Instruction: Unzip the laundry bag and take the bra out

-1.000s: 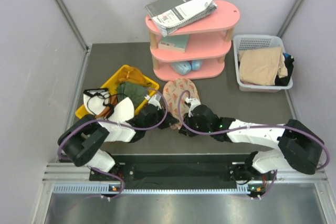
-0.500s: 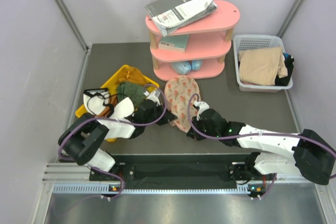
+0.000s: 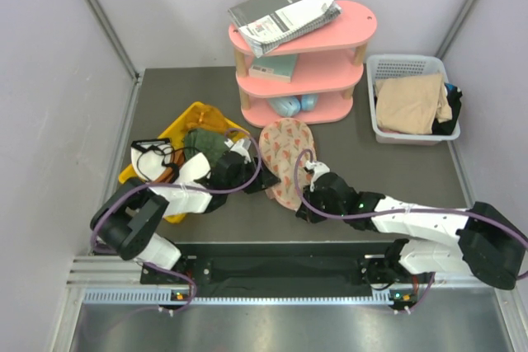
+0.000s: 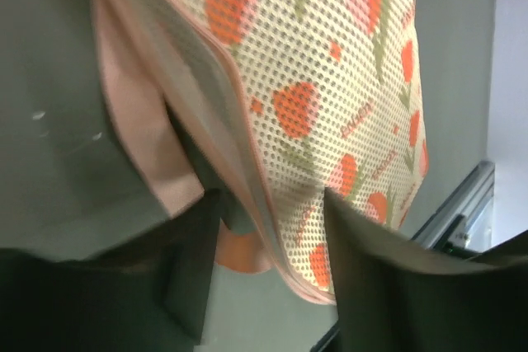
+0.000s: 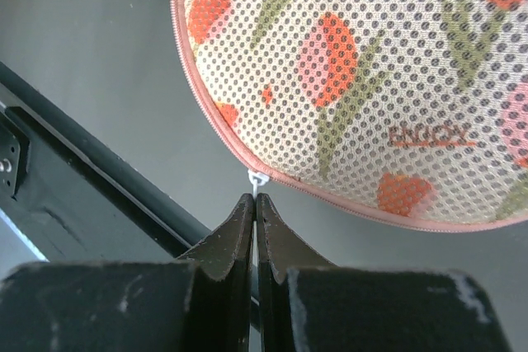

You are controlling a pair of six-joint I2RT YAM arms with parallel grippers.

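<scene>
The laundry bag (image 3: 286, 157), an oval mesh pouch with red tulip print and pink trim, lies on the dark table in front of the pink shelf. My left gripper (image 3: 262, 180) is at the bag's near-left edge. In the left wrist view its jaws stand open (image 4: 272, 265), with the bag's trimmed rim (image 4: 330, 88) and pink strap (image 4: 144, 146) between them. My right gripper (image 3: 300, 206) is at the bag's near end. It is shut (image 5: 255, 204) on the small white zipper pull (image 5: 255, 180) that hangs from the zipper edge of the bag (image 5: 355, 63). The bra is hidden.
A yellow bin (image 3: 177, 132) holding an olive-green cloth (image 3: 206, 144) sits just behind the left arm. The pink shelf (image 3: 301, 68) with books stands behind the bag. A white basket (image 3: 412, 133) with beige cloth is at the back right. A black rail (image 5: 91, 179) runs near the bag.
My left gripper has opened and let go of the bag's edge. The right gripper pulled the zipper pull toward the near edge earlier and has stayed shut and nearly still since.
</scene>
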